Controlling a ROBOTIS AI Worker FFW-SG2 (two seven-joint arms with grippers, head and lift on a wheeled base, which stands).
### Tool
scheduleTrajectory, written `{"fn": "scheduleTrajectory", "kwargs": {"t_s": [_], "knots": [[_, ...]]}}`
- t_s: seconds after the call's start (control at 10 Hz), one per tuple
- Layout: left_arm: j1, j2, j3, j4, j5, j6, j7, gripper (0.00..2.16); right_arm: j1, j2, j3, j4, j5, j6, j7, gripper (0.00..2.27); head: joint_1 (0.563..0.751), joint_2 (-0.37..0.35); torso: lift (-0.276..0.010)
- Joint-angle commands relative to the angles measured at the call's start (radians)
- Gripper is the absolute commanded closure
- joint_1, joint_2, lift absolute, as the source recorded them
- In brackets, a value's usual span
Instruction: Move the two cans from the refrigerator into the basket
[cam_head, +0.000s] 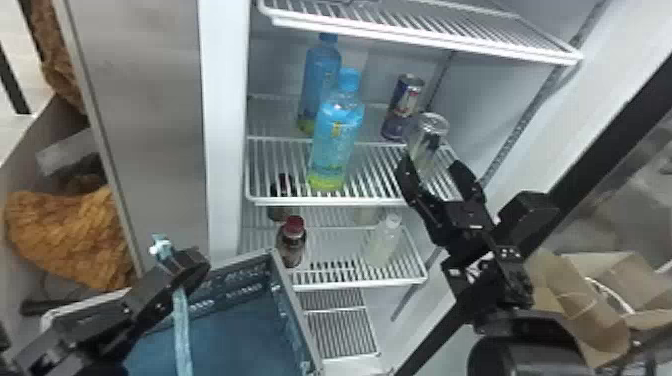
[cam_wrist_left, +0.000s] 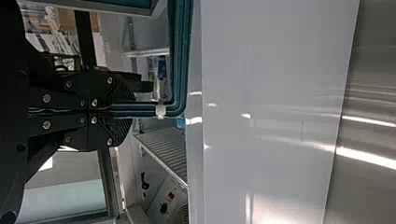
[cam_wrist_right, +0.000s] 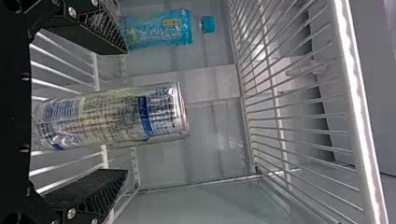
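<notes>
Nearest: basket (cam_head: 292, 300), low in front of the fridge (cam_head: 226, 175). Left gripper (cam_head: 187, 272) at its left side, fingers pinched together on a teal bar that looks like the basket's rim; the wrist view has the left gripper (cam_wrist_left: 114, 111) clamped on it too.

Cardboard box (cam_head: 575, 295) to the right, flaps up.

Lower fridge shelf (cam_head: 345, 286): red-capped dark bottle (cam_head: 291, 244) on the left, pale bottle (cam_head: 382, 245) on the right, both upright.

Right gripper (cam_head: 430, 167) is at the front right of the shelf above (cam_head: 325, 201), fingers wide. Silver can (cam_head: 431, 131) stands upright on that shelf, between them. Right wrist view: right gripper (cam_wrist_right: 123, 112) has a finger either side of the silver can, gap on both sides, neither touching.

Same shelf, left of the silver can: blue bottle (cam_head: 337, 137), upright, near the front edge.

Farther back: dark blue can (cam_head: 401, 107), upright, just behind and left of the silver can. Second blue bottle (cam_head: 321, 72) upright behind the first.

Wire shelf (cam_head: 425, 37) above them all.
</notes>
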Motion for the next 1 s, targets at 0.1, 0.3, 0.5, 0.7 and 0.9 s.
{"fn": "scheduleTrajectory", "kwargs": {"t_s": [0.1, 0.3, 0.5, 0.7, 0.9], "knots": [[0.0, -0.003, -0.001, 0.0, 0.001, 0.0, 0.0, 1.2, -0.044, -0.008, 0.005, 0.043, 0.014, 0.018, -0.002, 0.13, 0.695, -0.287, -0.035], [0.0, -0.003, -0.001, 0.002, 0.001, 0.0, 0.002, 1.2, -0.071, -0.015, 0.011, 0.07, 0.022, 0.028, -0.004, 0.13, 0.695, -0.286, -0.035], [0.0, -0.003, 0.001, 0.0, 0.001, 0.0, 0.002, 1.2, -0.116, -0.029, 0.035, 0.105, 0.022, 0.05, -0.004, 0.14, 0.695, -0.284, -0.035], [0.0, -0.003, 0.001, 0.002, -0.001, 0.002, 0.002, 1.2, -0.152, -0.037, 0.043, 0.129, 0.022, 0.077, -0.005, 0.14, 0.695, -0.271, -0.035], [0.0, -0.003, 0.001, 0.002, 0.001, 0.002, 0.002, 1.2, -0.16, -0.038, 0.041, 0.129, 0.022, 0.104, -0.005, 0.32, 0.695, -0.266, -0.035]]}}
